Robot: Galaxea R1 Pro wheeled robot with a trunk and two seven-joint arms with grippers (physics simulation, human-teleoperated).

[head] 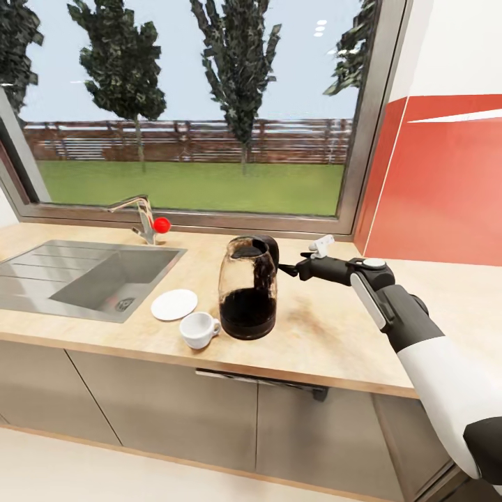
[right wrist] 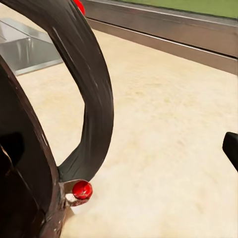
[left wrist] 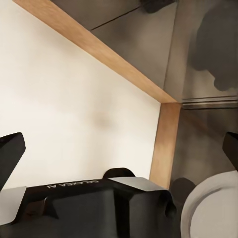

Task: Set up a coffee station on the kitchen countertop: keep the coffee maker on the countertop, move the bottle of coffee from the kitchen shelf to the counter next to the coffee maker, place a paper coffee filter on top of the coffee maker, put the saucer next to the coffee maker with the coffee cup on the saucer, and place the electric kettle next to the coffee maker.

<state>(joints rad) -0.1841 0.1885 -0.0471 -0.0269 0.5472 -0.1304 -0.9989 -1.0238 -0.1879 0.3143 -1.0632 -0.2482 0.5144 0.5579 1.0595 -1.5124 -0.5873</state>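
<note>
The electric kettle [head: 248,289] stands upright on the kitchen countertop [head: 328,328], a clear glass jug with a black base and lid, set between the sink [head: 84,275] and the red wall panel [head: 446,188]; the right gripper [head: 291,268] reaches in level from the robot's right and meets the kettle just at its black loop handle, high up near the lid. In the right wrist view that handle [right wrist: 87,74] curves past very close, with a small red switch [right wrist: 82,190] at its foot; one dark fingertip shows at the frame's edge, well off to the far side of the loop, so the jaws look spread apart around the handle rather than clamped on it (a judgement, since the other finger is hidden). A grip on the handle, rather than the smooth glass body, would give the fingers something narrow to close on and keep the jug upright when carried.

The white saucer [head: 174,304] lies flat near the sink's corner; the coffee cup [head: 199,329] sits just beside it on the bare wood, close to the counter's front edge and near the kettle's base, not yet on the saucer.

The left gripper [left wrist: 119,163] hangs low by the cabinet fronts [left wrist: 198,59], under the counter's edge; its two dark fingers [left wrist: 10,153] stand wide apart, holding nothing.
</note>
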